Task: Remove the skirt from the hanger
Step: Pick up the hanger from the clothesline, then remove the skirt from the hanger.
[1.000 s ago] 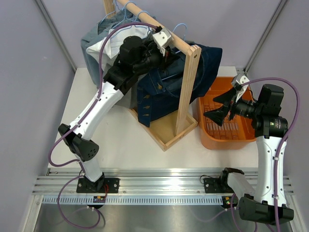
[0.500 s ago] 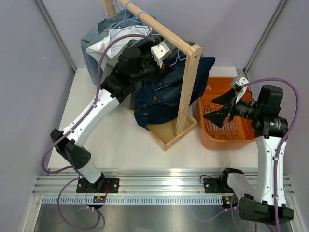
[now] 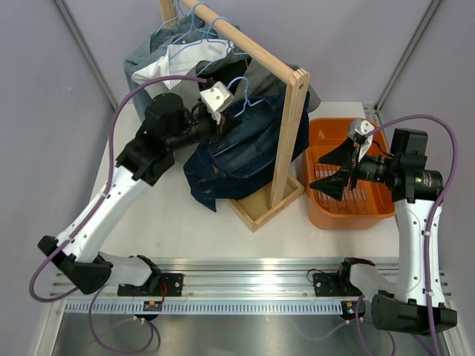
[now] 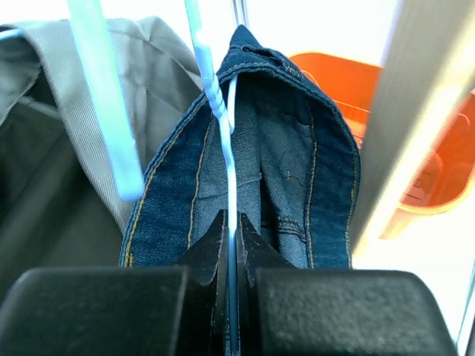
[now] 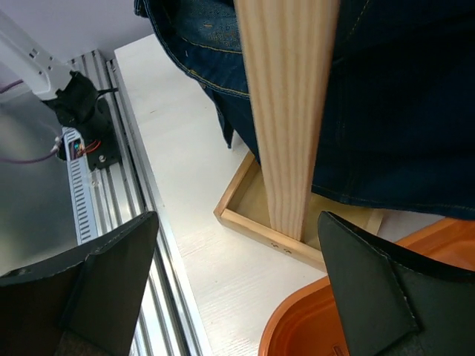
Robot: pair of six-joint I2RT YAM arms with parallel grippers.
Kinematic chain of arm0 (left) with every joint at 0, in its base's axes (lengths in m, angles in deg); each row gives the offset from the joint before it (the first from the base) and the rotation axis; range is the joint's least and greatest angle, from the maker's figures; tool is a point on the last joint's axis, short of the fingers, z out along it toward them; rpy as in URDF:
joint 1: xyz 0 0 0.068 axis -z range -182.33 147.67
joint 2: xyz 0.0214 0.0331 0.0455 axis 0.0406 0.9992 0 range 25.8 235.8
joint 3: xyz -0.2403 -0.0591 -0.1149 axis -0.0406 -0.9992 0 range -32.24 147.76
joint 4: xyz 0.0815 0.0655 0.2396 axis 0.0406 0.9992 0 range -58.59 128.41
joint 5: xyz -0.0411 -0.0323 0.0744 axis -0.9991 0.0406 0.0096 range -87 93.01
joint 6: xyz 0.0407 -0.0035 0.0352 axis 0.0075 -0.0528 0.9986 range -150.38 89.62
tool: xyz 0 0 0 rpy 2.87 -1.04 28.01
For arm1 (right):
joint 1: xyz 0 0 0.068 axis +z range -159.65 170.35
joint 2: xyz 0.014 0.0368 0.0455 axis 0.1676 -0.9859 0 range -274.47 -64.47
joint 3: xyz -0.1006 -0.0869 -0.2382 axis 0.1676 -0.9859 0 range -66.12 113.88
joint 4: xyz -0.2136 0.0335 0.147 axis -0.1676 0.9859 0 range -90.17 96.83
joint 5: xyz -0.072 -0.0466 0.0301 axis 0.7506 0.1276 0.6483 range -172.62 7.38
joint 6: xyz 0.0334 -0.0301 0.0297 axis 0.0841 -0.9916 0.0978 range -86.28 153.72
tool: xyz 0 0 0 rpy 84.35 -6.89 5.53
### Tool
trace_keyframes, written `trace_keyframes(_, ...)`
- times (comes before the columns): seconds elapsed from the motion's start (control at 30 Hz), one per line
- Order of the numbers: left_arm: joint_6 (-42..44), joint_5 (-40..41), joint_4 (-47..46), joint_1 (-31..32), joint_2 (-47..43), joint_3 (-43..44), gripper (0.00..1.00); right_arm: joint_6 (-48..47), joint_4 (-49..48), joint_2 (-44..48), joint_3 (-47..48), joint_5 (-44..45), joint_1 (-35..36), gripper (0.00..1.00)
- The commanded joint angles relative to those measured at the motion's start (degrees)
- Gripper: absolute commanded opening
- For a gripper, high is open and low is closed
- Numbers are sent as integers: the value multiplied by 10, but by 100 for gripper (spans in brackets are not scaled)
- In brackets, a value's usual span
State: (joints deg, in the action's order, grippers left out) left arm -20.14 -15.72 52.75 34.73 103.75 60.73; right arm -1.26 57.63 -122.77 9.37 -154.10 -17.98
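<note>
My left gripper point(image 4: 231, 222) pinches hanger point(image 4: 226, 141), now pulled off rail point(image 3: 252, 50), skirt point(image 4: 297, 170) still on it; right gripper point(image 3: 335, 169) wide, empty.

skirt point(image 3: 231, 157) left of post point(image 3: 287, 137), basket point(image 3: 350, 216) right

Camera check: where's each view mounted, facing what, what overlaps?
Top external: above and behind, looking down at the table, post, skirt, tray; left arm and right arm show.
Left wrist: looks along the shut left tool holding the hanger, skirt beyond.
Right wrist: faces the post's foot, framed by the open right tool.
Shared: all three see skirt, post, tray.
</note>
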Motion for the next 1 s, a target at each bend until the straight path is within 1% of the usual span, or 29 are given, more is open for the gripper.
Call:
trace_keyframes(0.0, 0, 19, -13, -4, -81, -30, 0, -61, 48, 6, 48, -30, 34, 95)
trace_keyframes(0.03, -9, 25, 5, -6, -94, -46, 0, -56, 44, 9, 49, -22, 60, 95)
trace_keyframes(0.1, -23, 33, 30, -8, -130, -57, 0, -13, 5, 13, 48, -4, 97, 94)
trace_keyframes(0.13, -29, 46, 57, -8, -142, -62, 0, 11, -39, 17, 44, 23, 136, 93)
trace_keyframes(0.17, -35, 54, 73, -9, -152, -63, 0, 63, -61, 19, 41, 40, 156, 93)
trace_keyframes(0.2, -45, 62, 88, -10, -171, -65, 0, 80, -78, 17, 36, 60, 176, 93)
trace_keyframes(0.23, -50, 81, 118, -10, -180, -66, 0, 95, -88, 10, 36, 103, 199, 92)
trace_keyframes(0.27, -58, 90, 134, -10, -189, -67, 0, 108, -101, 4, 39, 126, 246, 91)
trace_keyframes(0.3, -71, 106, 149, -11, -204, -66, 0, 125, -102, -3, 47, 149, 270, 89)
trace_keyframes(0.37, -86, 118, 189, -11, -218, -66, 0, 141, -116, -23, 56, 225, 318, 87)
trace_keyframes(0.4, -100, 124, 201, -11, -224, -66, 0, 162, -124, -30, 68, 262, 367, 86)
trace_keyframes(0.43, -103, 133, 222, -11, -235, -67, 0, 165, -129, -45, 77, 323, 392, 84)
trace_keyframes(0.47, -122, 134, 229, -10, -242, -68, 0, 165, -131, -57, 91, 353, 418, 82)
trace_keyframes(0.5, -140, 138, 237, -10, -247, -73, 0, 184, -136, -69, 119, 398, 472, 81)
trace_keyframes(0.53, -147, 142, 248, -10, -258, -75, 0, 195, -143, -95, 135, 474, 496, 79)
trace_keyframes(0.6, -164, 143, 251, -10, -271, -84, 0, 229, -164, -123, 187, 546, 540, 78)
trace_keyframes(0.63, -168, 146, 250, -10, -276, -94, 0, 249, -178, -156, 206, 629, 579, 78)
trace_keyframes(0.7, -181, 150, 249, -10, -292, -102, 0, 297, -187, -187, 265, 693, 604, 79)
trace_keyframes(0.73, -184, 151, 249, -11, -296, -108, 0, 312, -204, -209, 277, 759, 625, 80)
trace_keyframes(0.77, -188, 151, 248, -11, -303, -111, 0, 323, -212, -218, 286, 780, 633, 83)
trace_keyframes(0.83, -196, 148, 241, -10, -311, -125, 0, 325, -228, -241, 302, 822, 654, 86)
trace_keyframes(0.97, -203, 147, 223, -11, -328, -142, 0, 344, -218, -274, 315, 833, 673, 86)
